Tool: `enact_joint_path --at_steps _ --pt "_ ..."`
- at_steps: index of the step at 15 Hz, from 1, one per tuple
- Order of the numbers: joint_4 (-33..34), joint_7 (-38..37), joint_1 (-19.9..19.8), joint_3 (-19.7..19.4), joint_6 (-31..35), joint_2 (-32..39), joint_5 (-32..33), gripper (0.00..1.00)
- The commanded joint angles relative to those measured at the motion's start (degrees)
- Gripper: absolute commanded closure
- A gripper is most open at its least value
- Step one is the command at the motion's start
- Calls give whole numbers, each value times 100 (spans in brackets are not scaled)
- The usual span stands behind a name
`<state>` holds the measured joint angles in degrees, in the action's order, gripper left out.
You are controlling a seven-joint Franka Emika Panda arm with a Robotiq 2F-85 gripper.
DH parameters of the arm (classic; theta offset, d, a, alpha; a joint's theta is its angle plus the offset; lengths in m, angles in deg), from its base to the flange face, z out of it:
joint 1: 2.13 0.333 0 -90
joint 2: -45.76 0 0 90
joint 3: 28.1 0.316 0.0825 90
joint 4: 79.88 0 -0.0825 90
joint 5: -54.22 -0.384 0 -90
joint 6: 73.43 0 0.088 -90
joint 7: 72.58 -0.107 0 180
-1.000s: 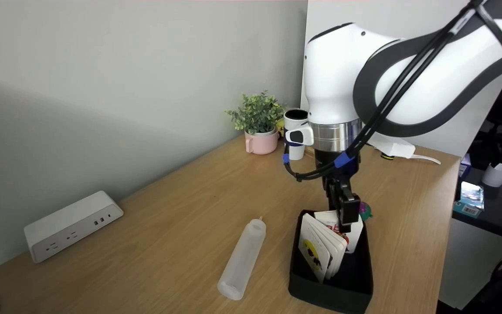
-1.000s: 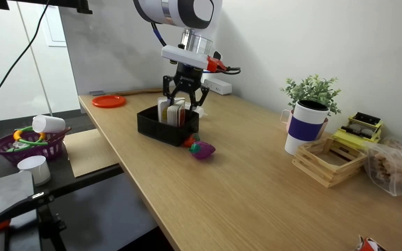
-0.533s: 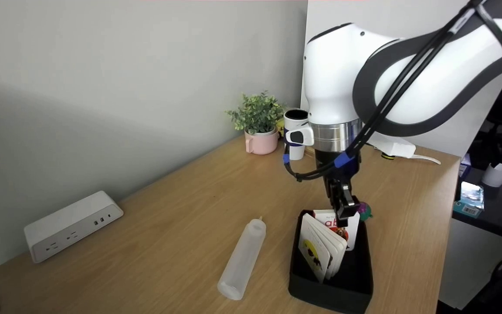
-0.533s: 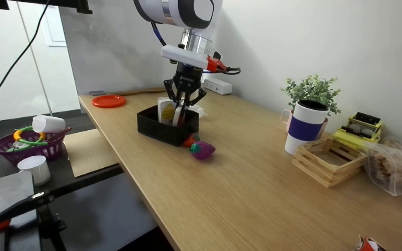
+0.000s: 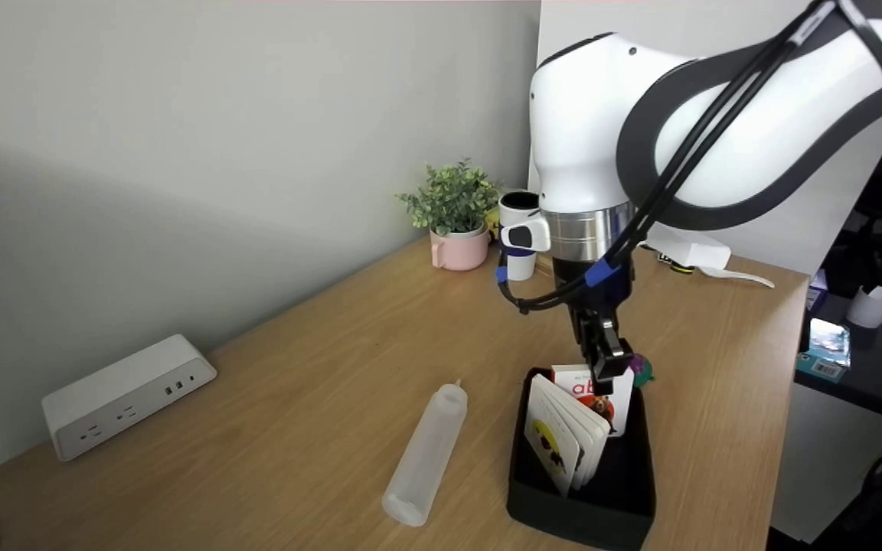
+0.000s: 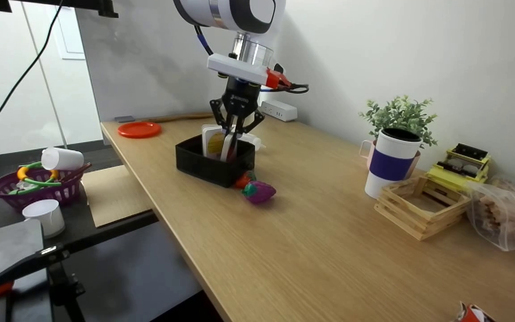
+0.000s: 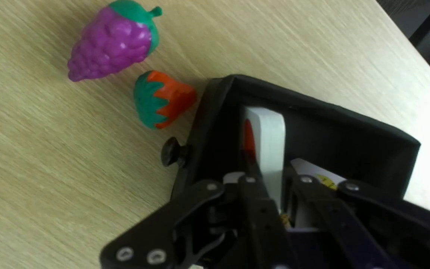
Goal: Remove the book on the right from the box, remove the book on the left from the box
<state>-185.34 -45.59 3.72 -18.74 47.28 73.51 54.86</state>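
Two board books stand in the black box (image 5: pixel 579 516). The right book (image 5: pixel 570 377), white with red "abc" lettering, is upright towards the box's far end in an exterior view. My gripper (image 6: pixel 235 133) is shut on its upper part; in the wrist view the right book's page edges (image 7: pixel 272 129) lie between the fingers (image 7: pixel 251 186). Its lower end is still within the box walls. The left book (image 5: pixel 550 435), with a yellow circle on its cover, leans with pages fanned, apart from the gripper. In the wrist view the left book (image 7: pixel 314 169) is mostly hidden by the gripper.
A purple toy fruit (image 6: pixel 259 192) and a red toy strawberry (image 6: pixel 244 180) lie right against or near the box. A translucent bottle (image 5: pixel 426 455) lies alongside it. Further off are a red plate (image 6: pixel 139 129), a wooden crate (image 6: pixel 423 208) and a white-and-purple tumbler (image 6: pixel 391 165).
The jaws have come together on the right book, pressing its pages into a thin stack. The arm and that book have risen slightly. The left book has stayed put.
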Motion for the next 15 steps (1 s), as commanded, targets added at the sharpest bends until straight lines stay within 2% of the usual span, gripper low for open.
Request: enact_joint_path --at_steps 1,15 --pt "10 -130 6 26 -172 -167 130 96" --pt "-138 -793 44 -106 -216 -1139 845 96"
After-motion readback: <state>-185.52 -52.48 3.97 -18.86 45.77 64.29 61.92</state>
